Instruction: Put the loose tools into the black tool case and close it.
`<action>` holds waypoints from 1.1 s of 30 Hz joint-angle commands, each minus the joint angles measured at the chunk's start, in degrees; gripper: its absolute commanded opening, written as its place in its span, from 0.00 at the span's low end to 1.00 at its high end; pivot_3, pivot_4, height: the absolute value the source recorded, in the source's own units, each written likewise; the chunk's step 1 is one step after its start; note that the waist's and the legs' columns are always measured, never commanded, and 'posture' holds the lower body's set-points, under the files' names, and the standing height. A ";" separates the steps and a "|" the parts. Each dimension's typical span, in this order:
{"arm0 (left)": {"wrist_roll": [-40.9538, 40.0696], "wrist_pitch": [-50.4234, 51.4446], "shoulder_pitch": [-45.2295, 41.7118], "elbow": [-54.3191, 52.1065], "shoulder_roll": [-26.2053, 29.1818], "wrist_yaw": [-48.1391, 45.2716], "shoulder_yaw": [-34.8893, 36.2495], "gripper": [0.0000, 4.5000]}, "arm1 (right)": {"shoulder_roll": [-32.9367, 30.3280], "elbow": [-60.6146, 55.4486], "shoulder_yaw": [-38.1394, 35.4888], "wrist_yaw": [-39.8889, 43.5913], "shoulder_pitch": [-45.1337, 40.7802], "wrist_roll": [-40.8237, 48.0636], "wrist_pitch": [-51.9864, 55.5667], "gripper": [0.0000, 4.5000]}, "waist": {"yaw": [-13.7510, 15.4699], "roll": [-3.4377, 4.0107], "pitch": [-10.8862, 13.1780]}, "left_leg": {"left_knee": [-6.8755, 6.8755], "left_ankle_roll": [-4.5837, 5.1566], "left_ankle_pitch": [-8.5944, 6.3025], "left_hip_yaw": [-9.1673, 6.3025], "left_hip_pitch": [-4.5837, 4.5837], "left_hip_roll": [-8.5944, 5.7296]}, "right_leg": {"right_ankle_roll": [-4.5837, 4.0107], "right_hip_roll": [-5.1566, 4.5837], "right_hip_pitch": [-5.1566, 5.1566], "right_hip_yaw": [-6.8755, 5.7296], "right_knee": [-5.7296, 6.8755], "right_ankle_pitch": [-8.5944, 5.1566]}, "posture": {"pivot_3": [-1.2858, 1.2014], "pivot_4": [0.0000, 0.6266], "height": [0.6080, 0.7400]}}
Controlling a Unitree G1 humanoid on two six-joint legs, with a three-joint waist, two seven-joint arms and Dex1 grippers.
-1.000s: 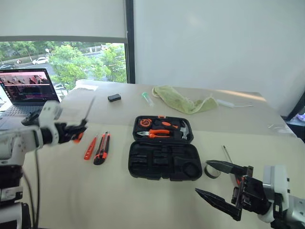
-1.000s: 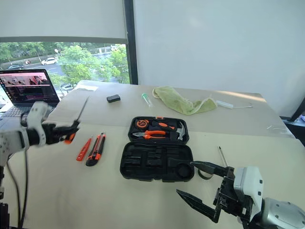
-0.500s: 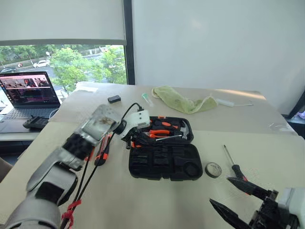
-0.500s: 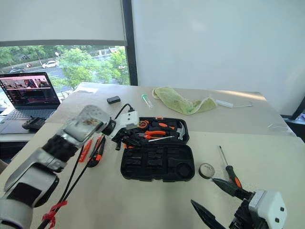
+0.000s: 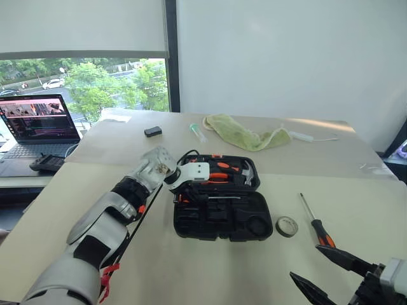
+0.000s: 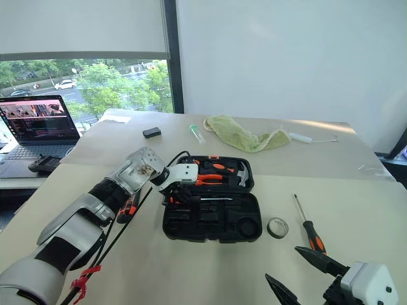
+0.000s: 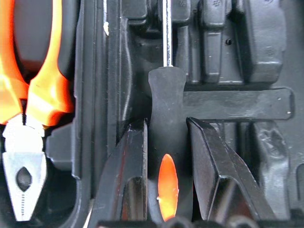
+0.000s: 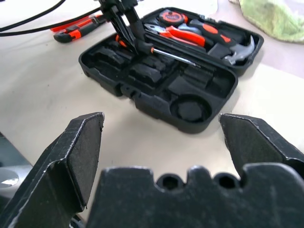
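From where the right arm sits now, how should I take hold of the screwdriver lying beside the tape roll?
Grip the screwdriver by its black-and-orange handle, the thick end nearest the robot, coming from above with the fingers across it. It lies flat on the table, shaft pointing away, apart from the tape roll. The right gripper is already open.

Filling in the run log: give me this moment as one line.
left gripper: shut on screwdriver, over tool case | right gripper: open, holding nothing | second screwdriver, tape roll: loose on table
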 commanded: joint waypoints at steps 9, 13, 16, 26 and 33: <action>4.67 -1.51 -0.77 2.97 -2.22 1.49 2.25 0.17 | -3.78 -1.38 0.12 -3.48 3.24 1.85 -5.01 1.00 | 0.32 0.00 0.00 | 0.05 0.00 0.00 -0.01 0.02 0.01 | 0.00 0.01 0.03 0.01 0.04 0.01 | 0.52 0.24 1.00; 4.01 -2.69 -0.21 1.78 -2.00 1.00 3.83 0.44 | -4.38 -1.38 0.53 -3.86 3.86 1.69 -5.70 1.00 | 0.45 0.00 0.00 | 0.08 0.00 0.00 -0.01 0.02 0.01 | 0.00 0.00 0.03 0.01 0.04 0.01 | 0.52 0.24 1.00; 0.53 0.04 0.81 -3.50 -0.62 -1.04 7.93 0.67 | -4.28 -1.38 0.65 -3.66 5.06 1.39 -6.66 1.00 | 0.61 0.01 0.00 | 0.14 0.00 0.00 -0.02 -0.03 0.01 | 0.01 0.00 0.00 0.01 0.05 0.02 | 0.52 0.24 1.00; -10.96 17.34 7.96 -24.06 3.76 -0.50 20.02 0.41 | -4.14 -1.38 1.43 -3.87 5.24 0.41 -7.17 1.00 | 0.45 0.02 0.01 | 0.18 0.04 -0.02 -0.09 -0.18 0.04 | 0.04 -0.05 -0.09 -0.06 0.06 -0.02 | 0.52 0.24 1.00; -14.23 19.09 20.30 -28.49 -9.37 23.15 30.41 0.00 | -3.63 -1.38 2.07 -3.96 3.90 -0.16 -6.42 1.00 | 0.96 -0.02 0.03 | 0.32 0.13 -0.08 -0.13 -0.12 0.03 | 0.18 -0.20 0.02 -0.01 0.07 0.04 | 0.52 0.24 1.00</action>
